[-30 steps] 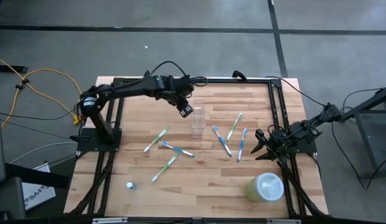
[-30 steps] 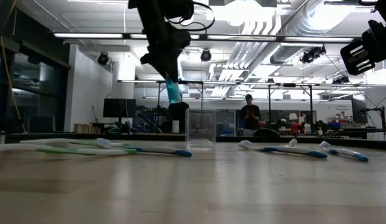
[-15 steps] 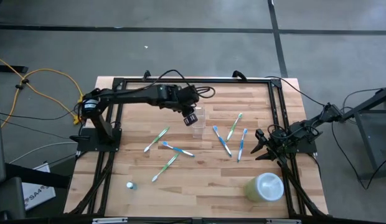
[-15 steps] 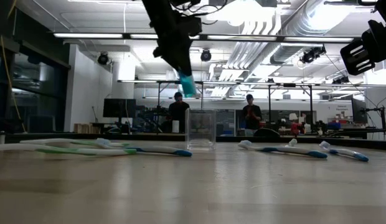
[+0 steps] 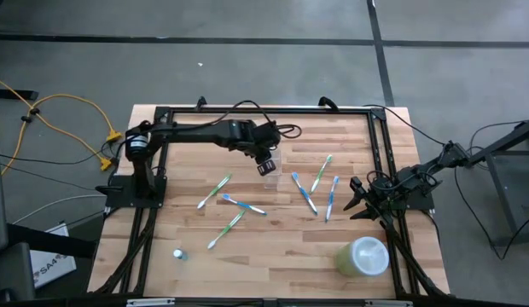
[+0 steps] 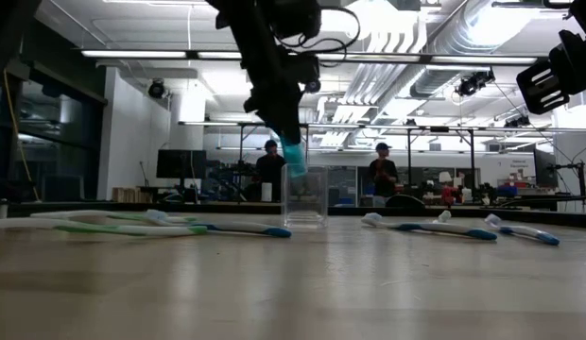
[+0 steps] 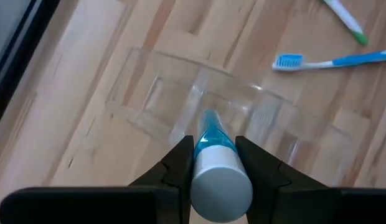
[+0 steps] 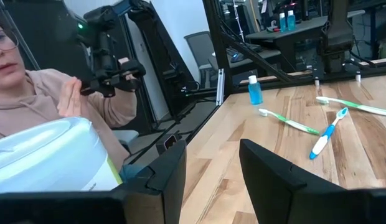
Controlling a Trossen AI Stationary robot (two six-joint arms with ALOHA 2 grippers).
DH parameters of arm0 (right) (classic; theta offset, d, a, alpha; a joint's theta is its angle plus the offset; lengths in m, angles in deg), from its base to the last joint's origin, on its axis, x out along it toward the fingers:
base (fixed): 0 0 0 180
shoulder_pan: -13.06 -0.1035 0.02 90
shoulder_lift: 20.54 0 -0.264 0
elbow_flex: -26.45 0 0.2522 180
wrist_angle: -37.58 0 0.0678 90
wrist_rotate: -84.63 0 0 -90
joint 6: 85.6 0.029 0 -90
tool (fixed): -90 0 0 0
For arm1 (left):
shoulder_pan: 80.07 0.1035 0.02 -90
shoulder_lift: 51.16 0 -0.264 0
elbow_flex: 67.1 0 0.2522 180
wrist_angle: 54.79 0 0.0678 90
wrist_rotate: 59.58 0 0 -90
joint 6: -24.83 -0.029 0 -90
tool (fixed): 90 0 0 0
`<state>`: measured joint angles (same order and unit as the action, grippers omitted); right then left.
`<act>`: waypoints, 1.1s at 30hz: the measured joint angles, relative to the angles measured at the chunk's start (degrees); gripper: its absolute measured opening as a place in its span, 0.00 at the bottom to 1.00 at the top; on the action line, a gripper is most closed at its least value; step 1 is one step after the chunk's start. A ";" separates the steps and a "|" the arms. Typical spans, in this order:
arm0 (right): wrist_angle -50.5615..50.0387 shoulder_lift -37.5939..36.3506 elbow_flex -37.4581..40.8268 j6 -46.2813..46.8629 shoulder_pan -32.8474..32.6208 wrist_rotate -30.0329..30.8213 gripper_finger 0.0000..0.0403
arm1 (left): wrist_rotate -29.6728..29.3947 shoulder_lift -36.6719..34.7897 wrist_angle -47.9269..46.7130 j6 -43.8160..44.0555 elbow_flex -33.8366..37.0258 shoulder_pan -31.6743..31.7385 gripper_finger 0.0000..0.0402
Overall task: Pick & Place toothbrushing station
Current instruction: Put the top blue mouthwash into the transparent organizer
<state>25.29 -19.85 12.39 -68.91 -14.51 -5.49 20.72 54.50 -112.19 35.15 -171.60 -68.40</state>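
The clear plastic cup (image 5: 275,176) stands upright on the wooden table, and also shows in the low view (image 6: 305,196) and the left wrist view (image 7: 180,93). My left gripper (image 5: 264,160) is right above it, shut on a small white-and-blue tube (image 6: 293,156) whose blue end is at the cup's mouth. Several blue and green toothbrushes lie flat, some left of the cup (image 5: 215,191) and some right of it (image 5: 304,192). A second small tube (image 5: 178,254) stands near the table's near left. My right gripper (image 5: 360,198) waits open at the table's right edge. My left gripper pinches the tube between its two fingers (image 7: 180,165), on the tube's sides near its white cap end (image 7: 221,183). The fingers slant down from the table's left and lie along the tube. The tube is lifted clear and tilted, its blue end (image 7: 208,134) pointing down into the cup's mouth.
A larger pale green round container (image 5: 364,256) stands at the near right, close beside my right gripper. A black frame runs around the table's edges. People stand in the room behind the table, and one sits close by in the right wrist view.
My left gripper has gone toward the table's right edge and down with the tube, from left of the cup to right over it. The tube's blue end has come down to the cup's rim. The cup and toothbrushes have stayed in place.
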 joint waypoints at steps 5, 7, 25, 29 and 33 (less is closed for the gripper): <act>0.03 0.00 -0.01 0.00 -0.01 -0.01 0.35 | 1.06 2.20 0.70 0.12 0.00 0.74 0.22; 0.00 0.02 -0.02 0.00 0.00 0.03 0.35 | 1.19 2.95 0.62 0.45 0.00 1.06 0.22; 0.03 0.00 -0.02 0.00 -0.02 -0.02 0.35 | 2.44 5.23 1.05 1.28 0.00 2.14 0.22; 0.04 0.02 -0.01 0.00 -0.01 -0.02 0.35 | 2.44 5.23 1.07 0.93 0.00 2.14 0.28; 0.04 0.02 0.00 0.00 0.00 -0.02 0.35 | 2.41 5.23 1.93 0.34 0.01 2.12 0.31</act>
<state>25.34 -19.83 12.39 -68.91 -14.51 -5.51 23.13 59.73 -110.26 35.49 -171.60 -66.29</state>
